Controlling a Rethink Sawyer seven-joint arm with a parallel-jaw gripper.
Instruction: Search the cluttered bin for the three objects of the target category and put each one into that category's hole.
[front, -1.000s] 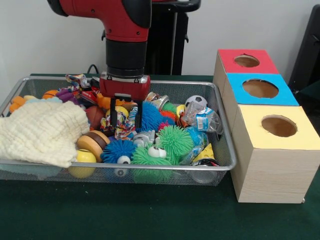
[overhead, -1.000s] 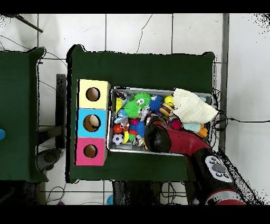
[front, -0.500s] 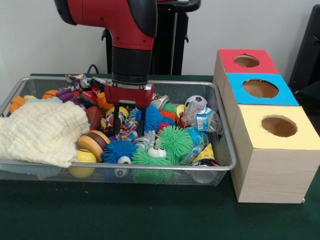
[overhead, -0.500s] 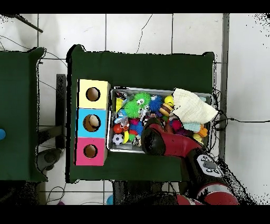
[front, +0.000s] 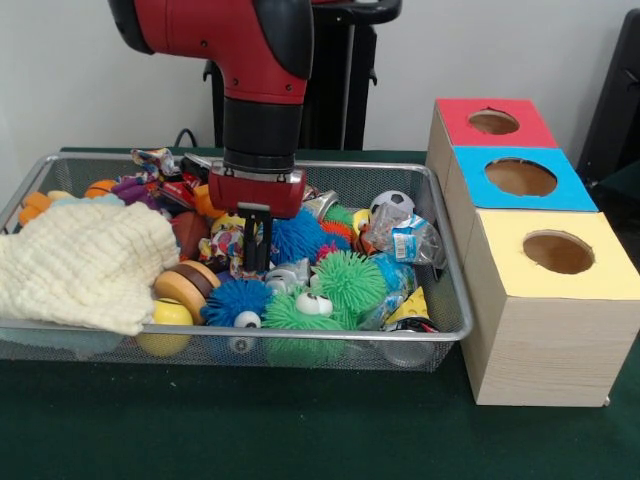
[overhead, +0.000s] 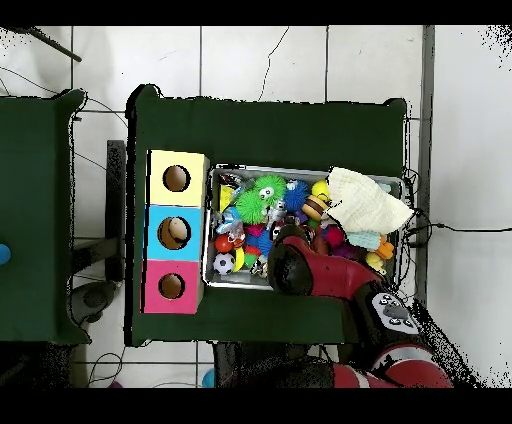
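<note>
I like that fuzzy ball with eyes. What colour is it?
Green. The ball shows best in the front view, near the bin's front edge.

I can't read any text, label, brand or number from here. The crinkled snack packets (front: 402, 238) in the wire bin (front: 445, 300) carry printing, but it is too small and blurred for me to make out. The three boxes beside the bin, topped red (front: 492, 123), blue (front: 520, 178) and yellow (front: 557, 253), show only plain colour around their holes, no signs I can see.
</note>
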